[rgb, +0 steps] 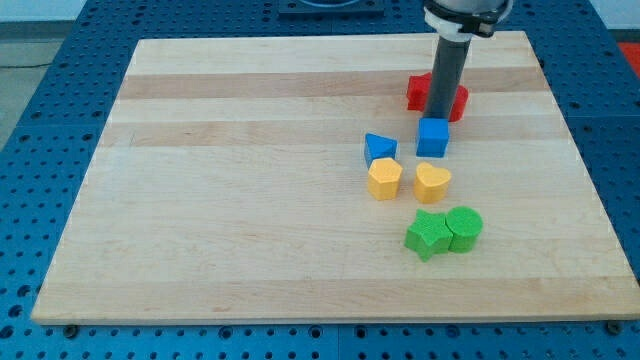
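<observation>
Dark and straight, the rod descends from the view's top with its long axis near vertical, leaning slightly so that the upper end sits toward 1 o'clock. No gripper is fitted; the arm ends in my tip, which carries nothing. My tip stands in front of the red block, whose shape is partly hidden by the rod, and just behind the blue cube; contact with either cannot be confirmed.

From the blue cube, a blue wedge-like block lies at 9 o'clock, its narrow end pointing toward the view's top left. A yellow hexagonal block sits at 6 o'clock of that wedge, almost touching it. A yellow heart-shaped block sits at 6 o'clock of the cube. A green star-like block and a green round block touch each other, at 6 o'clock of the heart.

All rest on a pale wooden board over a blue perforated table.
</observation>
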